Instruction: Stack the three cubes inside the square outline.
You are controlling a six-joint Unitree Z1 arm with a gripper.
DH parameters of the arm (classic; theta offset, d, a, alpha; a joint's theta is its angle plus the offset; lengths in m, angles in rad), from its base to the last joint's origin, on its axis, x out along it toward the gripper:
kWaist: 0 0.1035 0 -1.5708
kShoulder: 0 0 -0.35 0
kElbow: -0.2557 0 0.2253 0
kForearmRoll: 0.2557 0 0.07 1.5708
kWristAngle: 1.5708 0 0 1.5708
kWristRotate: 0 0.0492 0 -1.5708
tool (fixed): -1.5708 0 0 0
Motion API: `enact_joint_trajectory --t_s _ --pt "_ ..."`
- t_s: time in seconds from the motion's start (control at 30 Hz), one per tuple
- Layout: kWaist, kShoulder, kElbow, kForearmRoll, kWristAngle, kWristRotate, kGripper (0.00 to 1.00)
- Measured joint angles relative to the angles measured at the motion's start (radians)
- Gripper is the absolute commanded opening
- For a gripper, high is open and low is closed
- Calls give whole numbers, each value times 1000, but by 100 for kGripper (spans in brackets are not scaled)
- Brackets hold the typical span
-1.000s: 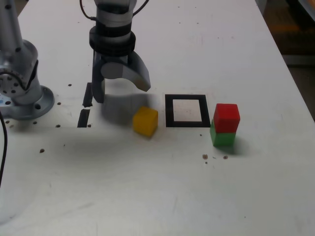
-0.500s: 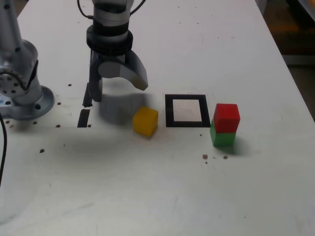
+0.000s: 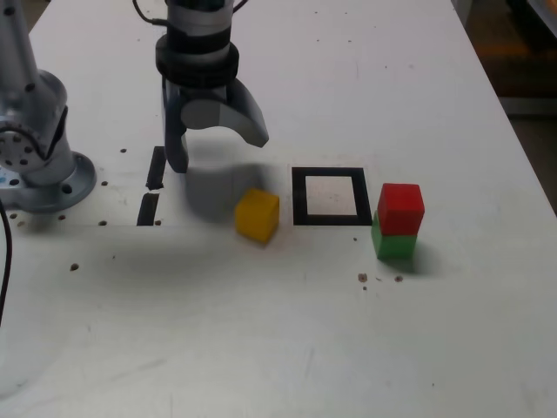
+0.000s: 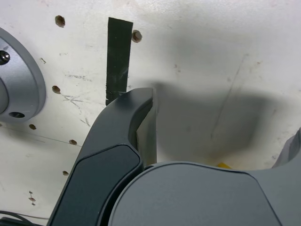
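The gripper (image 3: 216,150) is hanging above the white table (image 3: 287,331) with its jaws spread wide, gripping nothing. The yellow cube (image 3: 258,215) is sitting alone on the table, just below and toward the exterior view's right of the gripper — beside the square outline (image 3: 331,196), whose white interior is lying bare. The red cube (image 3: 400,207) is resting on the green cube (image 3: 395,244) just outside the outline's right edge. 2 short black tape strips (image 3: 153,185) are lying near the arm's base (image 3: 39,165).
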Motion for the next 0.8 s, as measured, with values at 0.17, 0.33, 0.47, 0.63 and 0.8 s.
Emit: enact_joint_trajectory --t_s 0.17,0.33,0.47,0.63,0.8 --pt "0 -17 -105 135 18 -3 96" --pt "0 -20 -271 259 30 0 96" --pt "0 0 -397 314 28 18 96" --pt "-1 57 -558 355 5 43 96" --pt "-26 134 -695 410 -5 51 96"
